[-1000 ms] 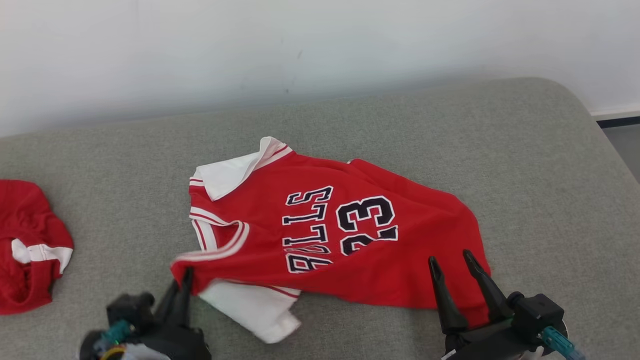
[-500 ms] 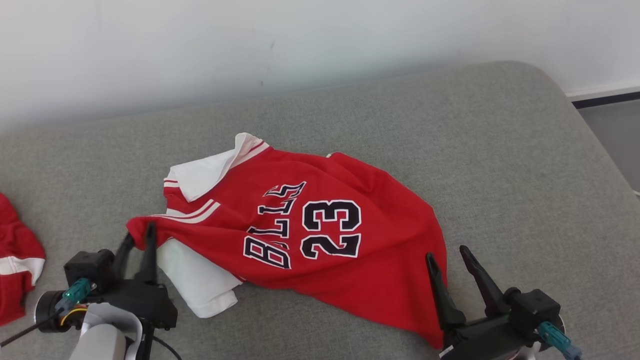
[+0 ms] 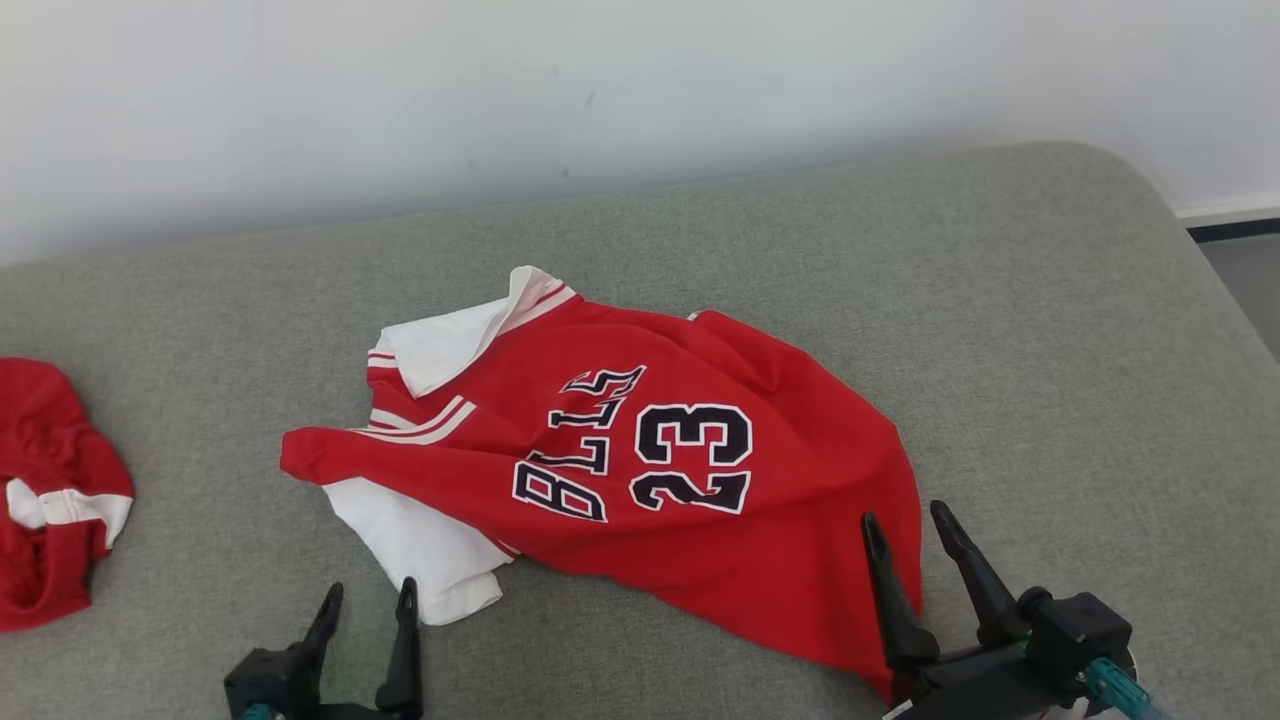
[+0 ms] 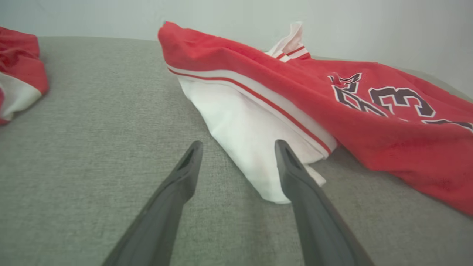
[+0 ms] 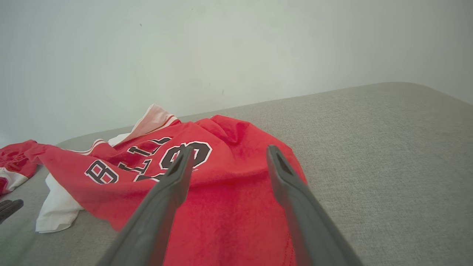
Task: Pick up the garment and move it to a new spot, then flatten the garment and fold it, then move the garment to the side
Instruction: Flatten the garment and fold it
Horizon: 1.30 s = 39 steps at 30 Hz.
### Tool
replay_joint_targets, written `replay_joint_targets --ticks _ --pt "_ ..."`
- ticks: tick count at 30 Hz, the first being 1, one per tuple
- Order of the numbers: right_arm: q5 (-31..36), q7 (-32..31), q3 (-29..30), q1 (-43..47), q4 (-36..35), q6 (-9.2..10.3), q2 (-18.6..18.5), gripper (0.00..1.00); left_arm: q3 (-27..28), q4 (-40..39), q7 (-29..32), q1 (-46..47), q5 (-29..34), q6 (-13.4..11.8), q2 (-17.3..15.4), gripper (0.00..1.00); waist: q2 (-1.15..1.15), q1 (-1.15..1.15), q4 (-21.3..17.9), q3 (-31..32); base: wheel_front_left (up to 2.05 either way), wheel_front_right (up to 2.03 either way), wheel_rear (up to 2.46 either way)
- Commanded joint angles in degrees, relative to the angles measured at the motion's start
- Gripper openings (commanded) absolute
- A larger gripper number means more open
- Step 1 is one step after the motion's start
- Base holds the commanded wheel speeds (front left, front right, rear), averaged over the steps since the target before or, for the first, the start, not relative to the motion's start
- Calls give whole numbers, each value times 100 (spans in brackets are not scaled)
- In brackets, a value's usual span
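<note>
The garment [image 3: 620, 470] is a red jersey with white trim and the number 23, lying crumpled on the grey cushion [image 3: 1050, 330]. Its red shoulder corner [image 3: 300, 455] points left, and a white sleeve [image 3: 430, 550] sticks out below it. My left gripper [image 3: 366, 600] stands open near the front edge, just short of that white sleeve [image 4: 251, 147], with nothing between its fingers. At the lower right, my right gripper [image 3: 908, 525] is open above the jersey's red hem [image 5: 229, 199] and holds nothing.
A second red and white garment [image 3: 50, 500] lies bunched at the cushion's far left [image 4: 18, 77]. A pale wall [image 3: 640, 90] runs behind the cushion. The cushion's rounded right edge [image 3: 1200, 270] drops to a dark floor strip.
My left gripper has let go of the jersey's red corner, opened, and drawn back toward the front edge. The corner now lies on the cushion. The right gripper stays open over the hem.
</note>
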State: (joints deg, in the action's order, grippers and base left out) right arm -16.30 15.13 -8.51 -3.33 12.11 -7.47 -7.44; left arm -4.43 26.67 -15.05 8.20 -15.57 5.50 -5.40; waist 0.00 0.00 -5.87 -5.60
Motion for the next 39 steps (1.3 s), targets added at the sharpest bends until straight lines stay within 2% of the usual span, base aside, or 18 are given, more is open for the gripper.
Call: replay_joint_targets --ticks 1,9,10,11,12,17,25,29,32,38,39 --pt "43 1 -56 -47 -8 -6 34 100 -19 137 -18 -16 -11 32 48 100 0 0 -64 -43 0 0 0" --pt "49 2 -80 -108 -18 -6 -25 100 -89 742 -18 251 -70 91 136 100 0 0 -236 -80 0 0 0" --pt "56 2 -70 -102 -20 -6 -28 100 -92 869 -18 301 -66 93 138 93 0 0 -241 -76 0 0 0" --pt "55 2 -61 -93 -21 -6 -31 100 -106 951 -18 362 -27 91 147 31 0 0 -244 -70 0 0 0" --pt "58 2 -46 -81 -19 -6 -33 100 -71 1004 -18 421 -49 93 158 0 0 0 -236 -57 0 0 0" --pt "83 1 32 -31 -47 -6 -19 100 45 1019 -18 432 30 74 180 0 0 0 -103 30 0 0 0" --pt "71 2 143 159 -71 -6 84 100 310 -192 -18 -119 427 -130 -66 0 0 0 402 221 0 0 0" --pt "72 2 140 194 -54 -6 125 100 71 -620 121 -472 595 -98 -127 0 0 0 588 243 0 0 0" --pt "91 2 86 147 -43 -6 149 100 -194 -781 311 -709 602 -40 -39 0 0 0 604 238 0 0 0" --pt "80 2 50 105 19 -6 72 100 -750 -327 482 -751 407 58 150 0 0 0 444 235 0 0 0" --pt "77 2 60 116 19 -6 59 100 -844 -210 484 -714 410 67 169 39 0 0 419 243 0 0 0"
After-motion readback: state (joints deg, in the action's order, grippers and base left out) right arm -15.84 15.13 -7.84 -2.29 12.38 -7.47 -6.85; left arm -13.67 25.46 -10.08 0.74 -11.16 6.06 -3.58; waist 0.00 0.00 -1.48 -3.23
